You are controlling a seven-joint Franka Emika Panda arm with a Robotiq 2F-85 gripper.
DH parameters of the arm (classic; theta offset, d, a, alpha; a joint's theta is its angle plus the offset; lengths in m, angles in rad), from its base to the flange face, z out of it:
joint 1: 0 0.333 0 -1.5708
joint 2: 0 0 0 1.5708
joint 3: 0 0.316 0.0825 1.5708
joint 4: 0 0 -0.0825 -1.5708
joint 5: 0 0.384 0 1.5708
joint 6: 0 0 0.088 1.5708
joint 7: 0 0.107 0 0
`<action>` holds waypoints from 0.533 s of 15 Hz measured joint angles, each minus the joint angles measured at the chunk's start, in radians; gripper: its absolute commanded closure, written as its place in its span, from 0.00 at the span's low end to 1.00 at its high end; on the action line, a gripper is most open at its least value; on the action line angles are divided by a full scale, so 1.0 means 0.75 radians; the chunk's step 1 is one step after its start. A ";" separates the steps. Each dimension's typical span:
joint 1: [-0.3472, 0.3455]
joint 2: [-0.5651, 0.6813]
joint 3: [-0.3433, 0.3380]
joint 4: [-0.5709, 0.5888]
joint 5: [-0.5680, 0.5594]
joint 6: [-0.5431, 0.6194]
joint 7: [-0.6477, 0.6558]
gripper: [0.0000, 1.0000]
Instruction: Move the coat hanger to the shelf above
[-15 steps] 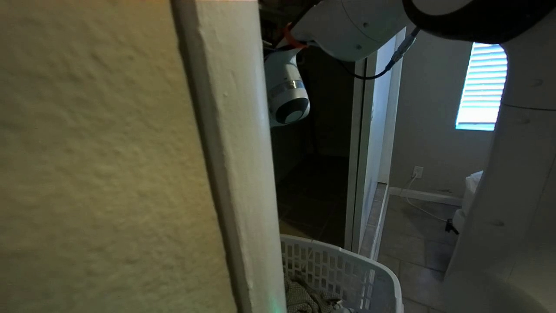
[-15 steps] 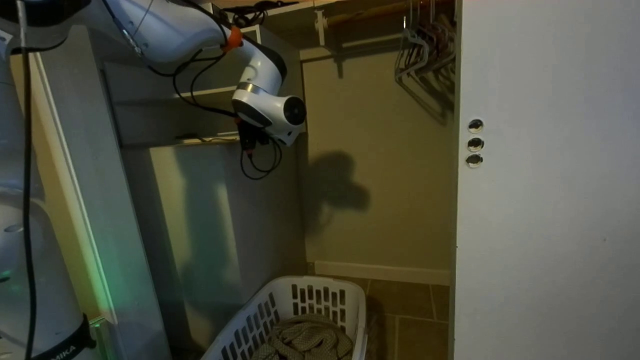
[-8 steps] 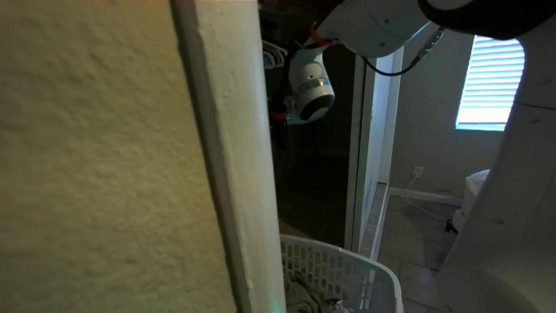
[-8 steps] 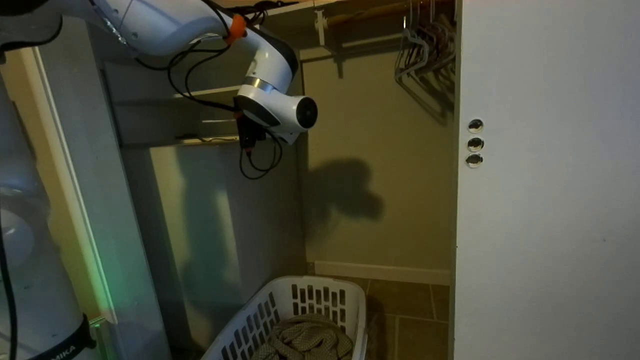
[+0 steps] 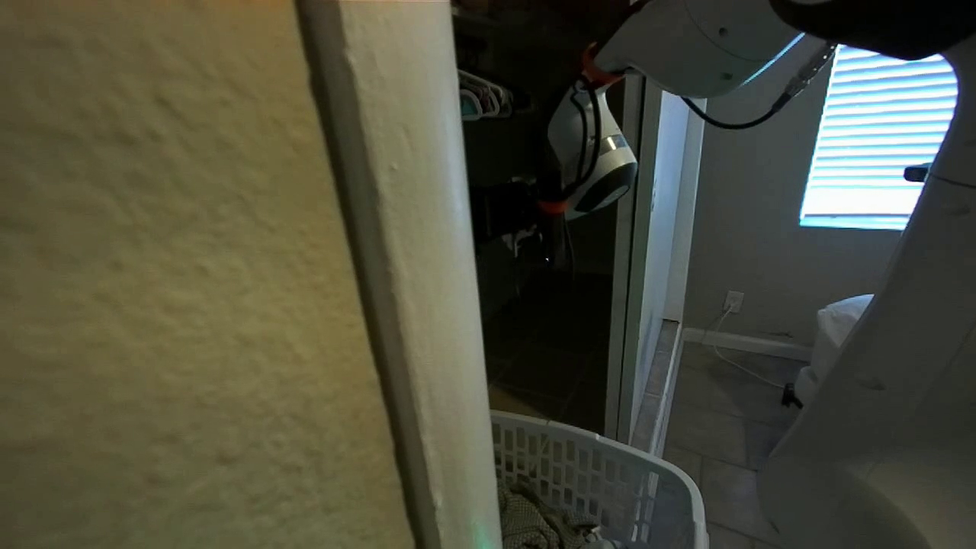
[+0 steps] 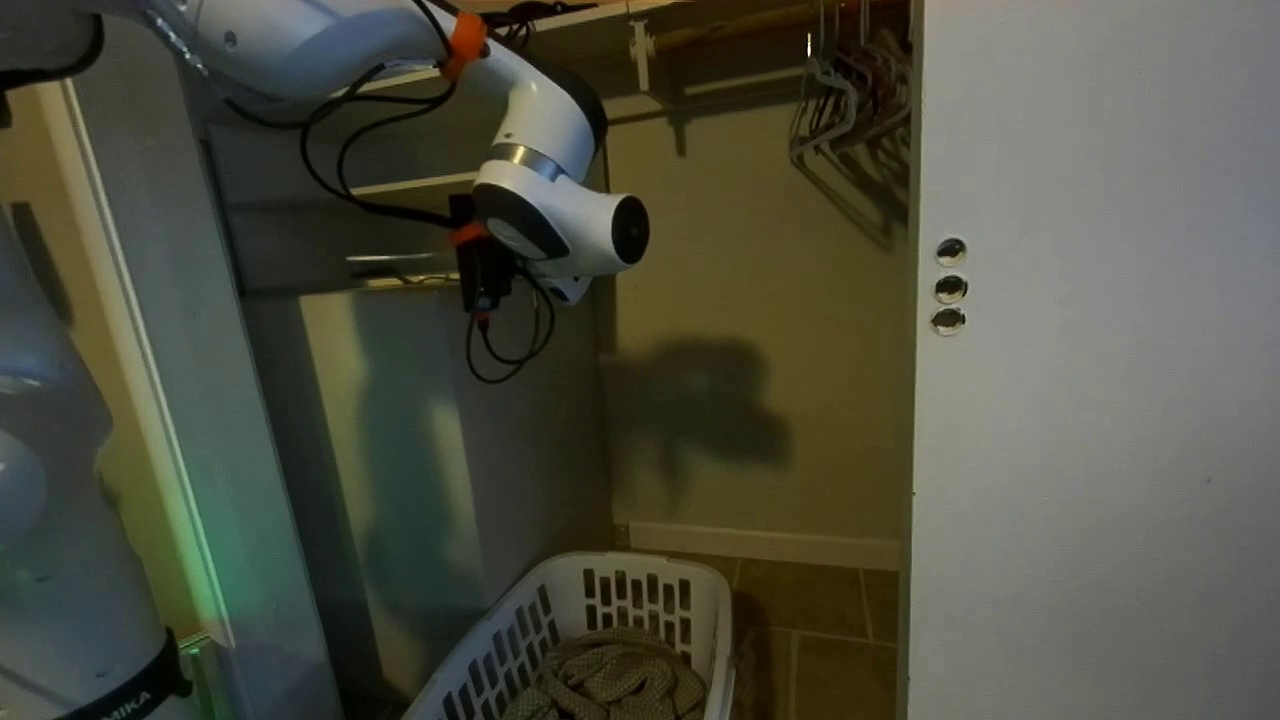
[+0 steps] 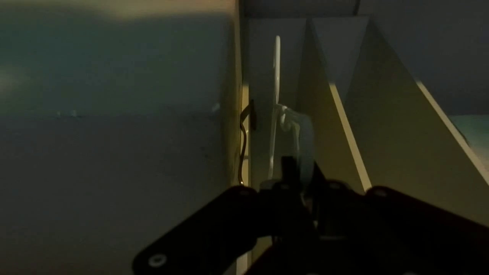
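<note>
In the wrist view my gripper has its dark fingers close together around a pale coat hanger. The hanger's straight bar runs forward from the jaws, and a curved part lies between the fingertips. In an exterior view the hanger shows as a pale bar beside the wrist, above the lower ledge. My fingertips are hidden there. The hanger is level with the compartment between that ledge and the shelf above, whose edge also shows in the wrist view. A thin dark item lies on the ledge; its kind is unclear.
A higher shelf edge runs beyond the middle one. Several hangers hang on a rod at the right. A white laundry basket with cloth stands below. A sliding door and a post border the closet.
The wrist has moved to the right in the first exterior view and stayed at about the same height. More of the pale hanger bar now shows beside the gripper, clear of the arm.
</note>
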 measured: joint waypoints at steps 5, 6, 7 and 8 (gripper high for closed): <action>-0.058 -0.025 -0.061 -0.058 -0.048 -0.124 -0.054 0.98; -0.067 -0.027 -0.073 -0.066 -0.049 -0.147 -0.059 0.98; -0.076 -0.028 -0.083 -0.073 -0.049 -0.174 -0.061 0.98; -0.085 -0.028 -0.093 -0.080 -0.049 -0.203 -0.063 0.98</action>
